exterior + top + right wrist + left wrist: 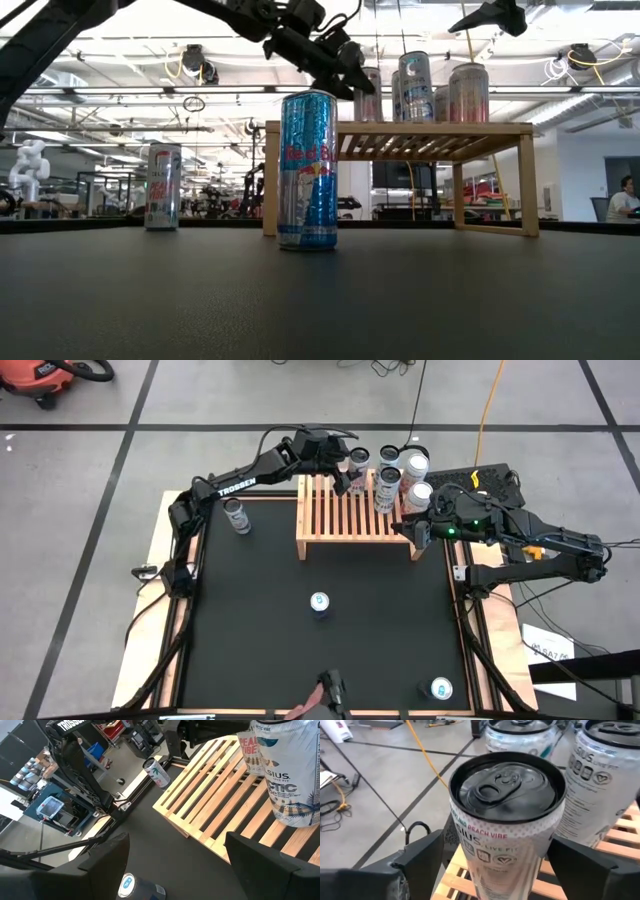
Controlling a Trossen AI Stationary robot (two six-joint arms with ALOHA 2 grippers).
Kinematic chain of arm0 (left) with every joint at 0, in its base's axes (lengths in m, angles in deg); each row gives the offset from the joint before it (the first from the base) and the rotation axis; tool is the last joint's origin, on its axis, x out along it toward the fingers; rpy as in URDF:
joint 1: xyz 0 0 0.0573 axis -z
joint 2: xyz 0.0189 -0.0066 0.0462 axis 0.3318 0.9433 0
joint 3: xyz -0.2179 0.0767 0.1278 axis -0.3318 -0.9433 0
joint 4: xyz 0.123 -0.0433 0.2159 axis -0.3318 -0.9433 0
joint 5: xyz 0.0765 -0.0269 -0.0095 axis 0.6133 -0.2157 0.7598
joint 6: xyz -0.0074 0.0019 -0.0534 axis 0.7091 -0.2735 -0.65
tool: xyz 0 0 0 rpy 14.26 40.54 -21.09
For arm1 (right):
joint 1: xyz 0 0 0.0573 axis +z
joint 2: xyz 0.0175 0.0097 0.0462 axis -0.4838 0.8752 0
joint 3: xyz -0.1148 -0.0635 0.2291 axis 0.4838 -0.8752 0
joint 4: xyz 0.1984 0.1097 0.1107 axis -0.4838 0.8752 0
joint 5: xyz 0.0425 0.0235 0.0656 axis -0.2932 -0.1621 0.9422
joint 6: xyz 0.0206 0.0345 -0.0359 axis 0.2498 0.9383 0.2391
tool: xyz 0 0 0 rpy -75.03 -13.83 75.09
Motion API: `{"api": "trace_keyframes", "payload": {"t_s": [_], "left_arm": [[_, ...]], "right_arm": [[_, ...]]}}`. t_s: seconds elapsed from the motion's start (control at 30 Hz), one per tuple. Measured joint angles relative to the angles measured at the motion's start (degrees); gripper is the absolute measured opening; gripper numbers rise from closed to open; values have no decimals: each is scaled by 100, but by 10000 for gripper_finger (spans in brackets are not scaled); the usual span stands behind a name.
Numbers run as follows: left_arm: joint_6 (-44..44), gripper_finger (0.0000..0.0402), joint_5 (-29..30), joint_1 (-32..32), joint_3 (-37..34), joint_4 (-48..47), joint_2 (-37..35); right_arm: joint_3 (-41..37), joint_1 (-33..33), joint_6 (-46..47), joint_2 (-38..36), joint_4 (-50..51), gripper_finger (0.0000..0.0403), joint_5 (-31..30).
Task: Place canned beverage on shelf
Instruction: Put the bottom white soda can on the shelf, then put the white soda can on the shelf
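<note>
nearest the low camera, a blue can [307, 170] is standing upright on the black table [260, 610], in front of the shelf [355, 510]. the left gripper [495, 865] is hovering at the shelf's far edge, its fingers [425, 857] spread wide, a white peach-vibe can [506, 820] sitting upright on the slats between them, not clearly gripped. more white cans [400, 475] are crowding the shelf's far right corner. the right gripper [415, 532] is waiting beside the shelf's right end, jaws spread and empty. another can [236, 516] is standing left of the shelf.
</note>
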Motion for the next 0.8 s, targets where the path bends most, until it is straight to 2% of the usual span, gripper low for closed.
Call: {"api": "trace_keyframes", "payload": {"t_s": [0.33, 0.63, 0.8], "left_arm": [[6, 350, 77, 0, 15, -743, -664], [97, 350, 419, -81, 0, -2960, -1355], [140, 350, 431, -154, -289, -4054, -1595]], "right_arm": [[0, 0, -154, 0, -2, 315, -83], [0, -2, -343, 10, -4, 315, -280], [0, -2, -642, 111, -26, 315, -275]]}}
